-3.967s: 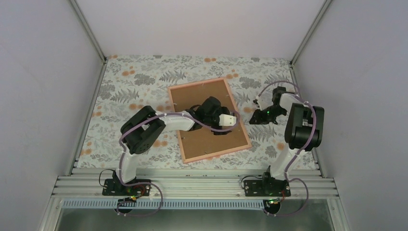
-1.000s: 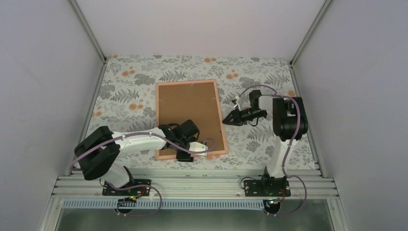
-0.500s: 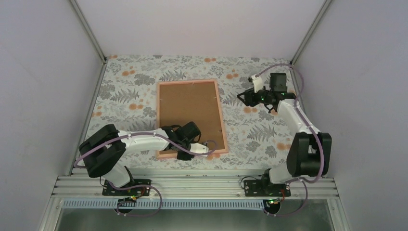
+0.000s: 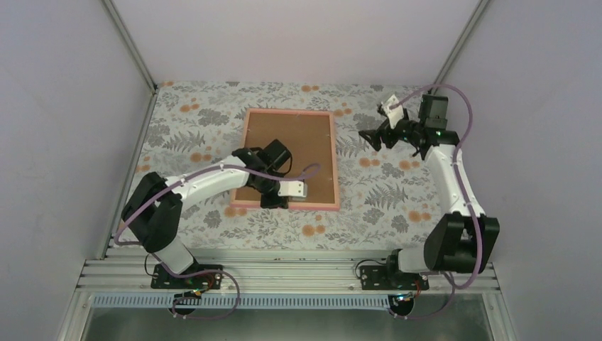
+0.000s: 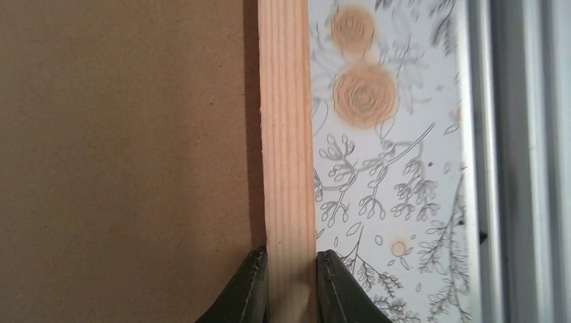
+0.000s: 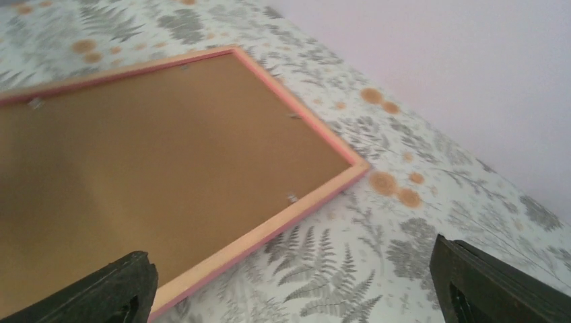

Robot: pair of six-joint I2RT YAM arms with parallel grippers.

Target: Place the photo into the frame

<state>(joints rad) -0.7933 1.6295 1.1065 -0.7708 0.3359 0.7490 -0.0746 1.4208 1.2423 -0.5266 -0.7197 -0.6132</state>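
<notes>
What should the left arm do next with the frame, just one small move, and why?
Probably lift the near rail slightly higher. The left gripper has its jaws pinched on the near rail of the frame, which is tilted up at that edge with its brown backing board up. The right gripper hangs open off the far right corner, holding nothing. Raising that edge further would likely keep turning it over.

The left arm [image 4: 202, 183] and right arm [image 4: 454, 174] share one build: white tubular links between chunky black joint housings, each trailed by a looping lilac cable [image 4: 447, 87]. A white camera block [image 4: 292, 189] caps each wrist. The black base plates [image 4: 186, 275] carry thin red wiring. The left gripper [image 5: 287, 259] shows dark tapered fingers [image 5: 252, 289] at six o'clock. The right gripper [image 6: 291, 250] shows matte black ones at seven and four o'clock.
</notes>
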